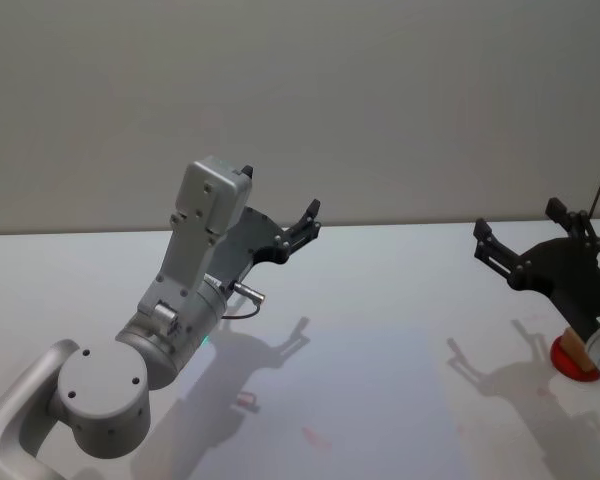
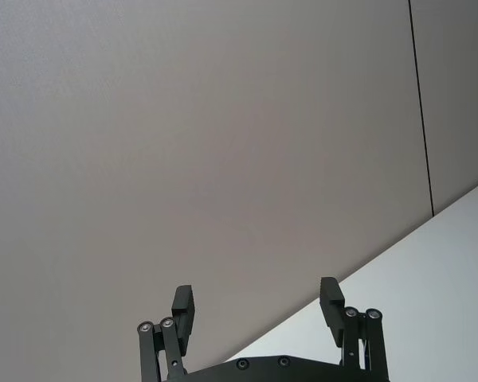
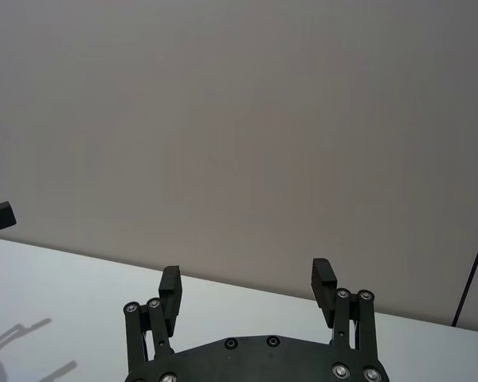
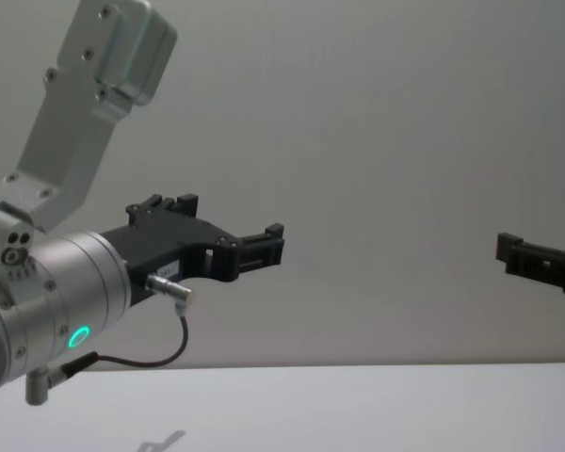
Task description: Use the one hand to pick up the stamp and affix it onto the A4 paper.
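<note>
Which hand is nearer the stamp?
Right. The right hand is raised close to the stamp, just beyond it; the left hand is raised far off to the stamp's left.

My left gripper [image 2: 256, 294] and right gripper [image 3: 246, 272]: matt black, shiny screw heads. Left arm [image 1: 205, 215]: smooth satin silver-grey metal. Stamp [image 1: 576, 362]: glossy red base, wood-look handle. Desk [image 1: 380, 320]: smooth matt white.
</note>
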Available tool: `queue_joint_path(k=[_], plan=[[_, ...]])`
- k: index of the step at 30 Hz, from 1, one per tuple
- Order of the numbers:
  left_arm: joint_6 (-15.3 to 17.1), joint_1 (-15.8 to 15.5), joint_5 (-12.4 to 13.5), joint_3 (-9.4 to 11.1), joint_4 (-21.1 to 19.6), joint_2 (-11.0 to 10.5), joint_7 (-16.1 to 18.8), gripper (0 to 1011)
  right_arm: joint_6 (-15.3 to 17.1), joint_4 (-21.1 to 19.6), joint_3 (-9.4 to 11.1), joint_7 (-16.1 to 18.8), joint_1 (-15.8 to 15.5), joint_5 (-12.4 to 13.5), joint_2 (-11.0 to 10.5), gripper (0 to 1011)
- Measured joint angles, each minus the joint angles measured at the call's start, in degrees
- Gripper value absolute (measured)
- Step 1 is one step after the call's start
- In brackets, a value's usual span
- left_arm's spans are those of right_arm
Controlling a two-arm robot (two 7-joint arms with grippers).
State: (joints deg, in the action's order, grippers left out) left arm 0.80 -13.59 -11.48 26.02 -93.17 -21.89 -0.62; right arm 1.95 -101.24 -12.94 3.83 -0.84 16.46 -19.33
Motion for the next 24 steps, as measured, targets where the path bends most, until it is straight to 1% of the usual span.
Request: queue_joint_path(k=[24], plan=[[0.0, 0.0, 0.0, 0.0, 0.0, 0.0, 0.0, 1001, -0.03, 0.04, 0.04, 0.07, 0.0, 0.0, -0.01, 1001]])
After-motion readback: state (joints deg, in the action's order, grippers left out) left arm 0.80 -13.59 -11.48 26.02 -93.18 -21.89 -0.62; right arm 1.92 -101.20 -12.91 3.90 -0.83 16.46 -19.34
